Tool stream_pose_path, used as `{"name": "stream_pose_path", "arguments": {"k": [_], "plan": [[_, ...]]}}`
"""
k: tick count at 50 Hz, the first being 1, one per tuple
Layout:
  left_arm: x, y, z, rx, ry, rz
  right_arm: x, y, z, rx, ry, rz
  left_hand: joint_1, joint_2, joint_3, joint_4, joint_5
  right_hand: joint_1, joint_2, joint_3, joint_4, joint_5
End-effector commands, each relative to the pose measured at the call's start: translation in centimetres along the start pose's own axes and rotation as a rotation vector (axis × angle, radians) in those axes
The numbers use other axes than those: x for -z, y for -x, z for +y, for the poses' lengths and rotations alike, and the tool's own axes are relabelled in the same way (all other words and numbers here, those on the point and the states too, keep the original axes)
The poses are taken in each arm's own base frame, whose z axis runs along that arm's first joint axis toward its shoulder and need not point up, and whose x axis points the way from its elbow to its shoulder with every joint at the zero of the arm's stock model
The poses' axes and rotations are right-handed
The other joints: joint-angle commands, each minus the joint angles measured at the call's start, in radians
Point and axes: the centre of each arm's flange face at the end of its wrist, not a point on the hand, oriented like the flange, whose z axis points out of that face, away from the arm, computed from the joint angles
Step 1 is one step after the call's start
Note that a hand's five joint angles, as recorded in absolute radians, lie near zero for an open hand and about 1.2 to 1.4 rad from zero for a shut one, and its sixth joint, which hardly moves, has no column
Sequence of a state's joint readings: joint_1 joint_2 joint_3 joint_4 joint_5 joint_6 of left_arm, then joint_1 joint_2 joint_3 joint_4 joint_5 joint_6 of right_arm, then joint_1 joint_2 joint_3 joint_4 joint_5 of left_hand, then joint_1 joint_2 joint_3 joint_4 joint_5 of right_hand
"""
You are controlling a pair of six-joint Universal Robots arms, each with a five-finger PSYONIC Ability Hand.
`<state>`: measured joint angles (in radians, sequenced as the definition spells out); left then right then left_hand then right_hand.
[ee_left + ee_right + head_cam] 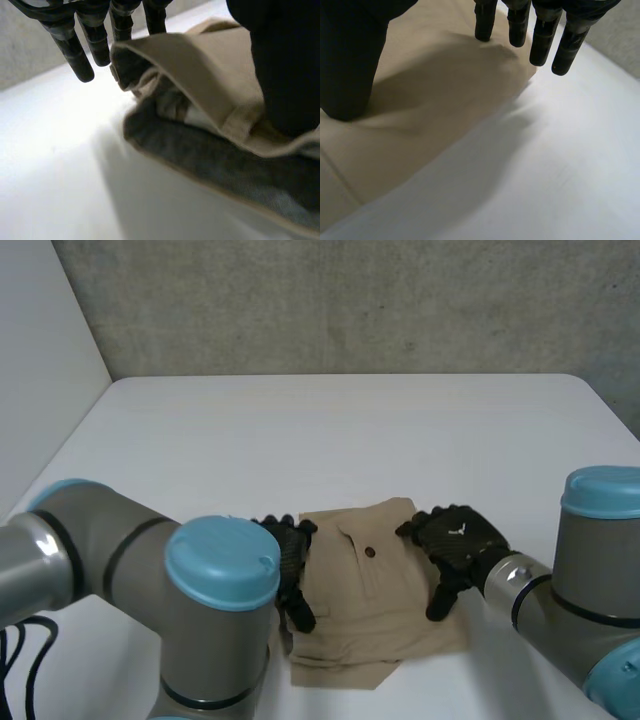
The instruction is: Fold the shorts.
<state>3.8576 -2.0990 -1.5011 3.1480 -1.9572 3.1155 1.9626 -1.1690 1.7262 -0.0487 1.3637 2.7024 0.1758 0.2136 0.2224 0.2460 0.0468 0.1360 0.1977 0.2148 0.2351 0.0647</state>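
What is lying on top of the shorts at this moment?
The left hand is moving at the left edge of the shorts, the right hand at their right edge, both open. Nothing lies on them. The cloth beneath both palms is hidden.

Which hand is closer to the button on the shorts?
Right. The right hand is moving at the edge of the shorts beside the button; the left hand is at their opposite edge.

no text I can read, tiny white mark (460,531) on my right hand (450,542), too small to tell
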Motion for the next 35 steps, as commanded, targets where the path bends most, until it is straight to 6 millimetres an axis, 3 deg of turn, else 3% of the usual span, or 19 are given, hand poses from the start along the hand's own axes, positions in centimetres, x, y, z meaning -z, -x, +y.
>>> {"name": "stream_pose_path", "arguments": {"k": [1, 3, 9, 14, 18, 26, 35], "plan": [[1.7, 1.5, -5.3, -0.003, -0.152, -0.024, 1.7, -1.8, -5.0, 0.021, -0.19, 0.089, 0.017, -0.021, -0.029, -0.053, -0.028, 0.039, -0.023, -0.04, -0.061, -0.065], [2.5, 3.3, -8.5, 0.029, -0.236, -0.063, 2.9, -3.2, -7.8, 0.005, -0.279, 0.169, 0.02, -0.018, -0.026, -0.05, -0.025, 0.039, -0.023, -0.04, -0.061, -0.065], [4.6, 7.7, -14.1, 0.078, -0.37, -0.104, 6.6, -7.1, -13.6, -0.111, -0.42, 0.395, 0.032, -0.006, -0.015, -0.038, -0.014, 0.039, -0.023, -0.04, -0.061, -0.065], [5.7, 11.8, -17.0, 0.114, -0.384, -0.089, 8.7, -8.0, -15.3, -0.136, -0.385, 0.425, 0.035, -0.003, -0.012, -0.035, -0.011, 0.039, -0.023, -0.04, -0.061, -0.065], [5.5, 14.1, -17.1, 0.191, -0.335, -0.072, 9.1, -7.9, -15.5, -0.178, -0.37, 0.409, 0.029, -0.009, -0.018, -0.041, -0.017, 0.039, -0.023, -0.04, -0.061, -0.065], [5.2, 14.8, -17.8, 0.223, -0.34, -0.004, 8.9, -9.3, -14.9, -0.24, -0.368, 0.437, 0.006, -0.032, -0.041, -0.065, -0.04, 0.039, -0.023, -0.04, -0.061, -0.065], [4.8, 15.0, -17.3, 0.221, -0.319, -0.009, 8.8, -8.9, -14.6, -0.231, -0.356, 0.422, -0.001, -0.039, -0.048, -0.071, -0.047, 0.039, -0.023, -0.04, -0.061, -0.065]]}}
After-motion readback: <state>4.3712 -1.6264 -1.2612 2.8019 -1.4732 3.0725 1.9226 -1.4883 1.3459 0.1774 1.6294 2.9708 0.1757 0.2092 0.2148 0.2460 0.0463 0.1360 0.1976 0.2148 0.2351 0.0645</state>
